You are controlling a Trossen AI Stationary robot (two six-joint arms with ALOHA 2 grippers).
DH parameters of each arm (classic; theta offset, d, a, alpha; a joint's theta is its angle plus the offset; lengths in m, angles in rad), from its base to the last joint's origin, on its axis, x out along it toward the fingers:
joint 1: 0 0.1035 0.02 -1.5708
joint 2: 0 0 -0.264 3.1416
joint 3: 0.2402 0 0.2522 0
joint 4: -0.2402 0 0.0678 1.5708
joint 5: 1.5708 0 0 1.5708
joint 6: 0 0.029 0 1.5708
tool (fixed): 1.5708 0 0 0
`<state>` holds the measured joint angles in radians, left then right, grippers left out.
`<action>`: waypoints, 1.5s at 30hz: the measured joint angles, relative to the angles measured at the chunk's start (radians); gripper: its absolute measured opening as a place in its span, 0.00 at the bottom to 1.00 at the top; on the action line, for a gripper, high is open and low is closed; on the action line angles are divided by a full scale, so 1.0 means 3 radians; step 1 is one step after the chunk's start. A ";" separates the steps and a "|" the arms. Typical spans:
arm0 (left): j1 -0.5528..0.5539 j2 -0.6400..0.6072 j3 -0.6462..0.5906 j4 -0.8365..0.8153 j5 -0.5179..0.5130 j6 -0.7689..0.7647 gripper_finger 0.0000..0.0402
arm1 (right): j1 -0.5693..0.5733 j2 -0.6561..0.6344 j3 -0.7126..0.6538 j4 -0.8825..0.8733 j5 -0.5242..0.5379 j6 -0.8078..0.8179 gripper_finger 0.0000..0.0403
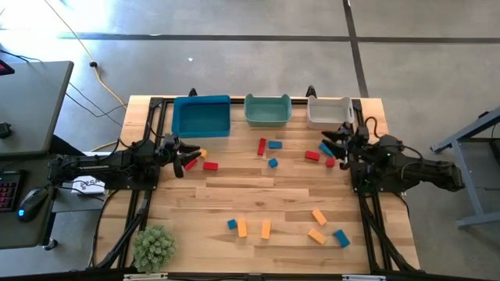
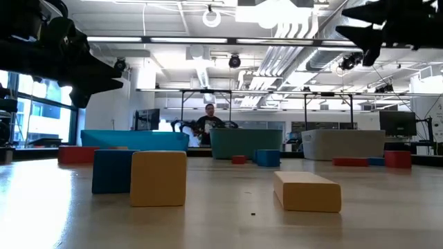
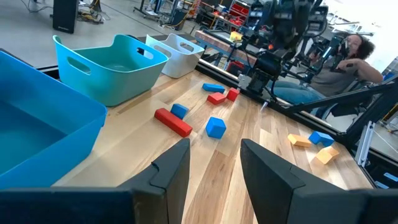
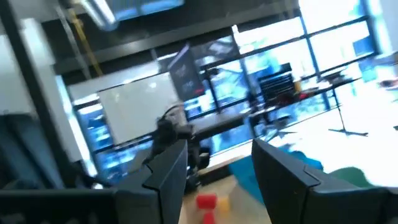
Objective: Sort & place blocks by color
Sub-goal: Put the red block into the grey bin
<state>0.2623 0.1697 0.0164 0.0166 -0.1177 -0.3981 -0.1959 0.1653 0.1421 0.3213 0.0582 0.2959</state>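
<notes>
Red, blue and orange blocks lie flat and scattered on the wooden table. A middle group holds a red bar [image 1: 262,146] and blue cubes [image 1: 273,162]; orange bars [image 1: 266,228] and blue cubes [image 1: 232,224] lie near the front edge. My left gripper [image 1: 178,160] hovers open at the table's left side, beside a red block [image 1: 209,165] and an orange one [image 1: 203,154]; nothing sits between its fingers [image 3: 214,168]. My right gripper [image 1: 334,145] is open and raised at the right side, above red blocks [image 1: 312,155], tilted upward toward the room [image 4: 221,168].
Three bins stand along the far edge: blue [image 1: 201,117], teal [image 1: 268,111] and white [image 1: 328,112]. A small green plant [image 1: 154,247] sits at the near left corner. A person sits beyond the table [image 3: 348,53]. Bare wood lies in the table's middle.
</notes>
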 joint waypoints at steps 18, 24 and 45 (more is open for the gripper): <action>0.0000 -0.0001 0.0000 0.0029 -0.0095 0.0301 0.33 | -0.0001 0.1614 0.1375 -0.2581 0.1033 0.0495 0.42; 0.0000 0.0000 0.0000 0.0070 -0.0094 0.0009 0.33 | -0.0001 0.2187 0.1566 -0.2893 0.0863 0.0631 0.42; 0.0000 0.0001 -0.0001 0.0486 -0.0103 -0.0794 0.33 | -0.0250 0.3302 0.2234 -0.3644 0.0235 -0.0079 0.42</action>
<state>0.2623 0.1699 0.0162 0.1624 -0.1485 -0.6365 -0.2707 1.1558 0.8123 -0.7720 0.1287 0.2721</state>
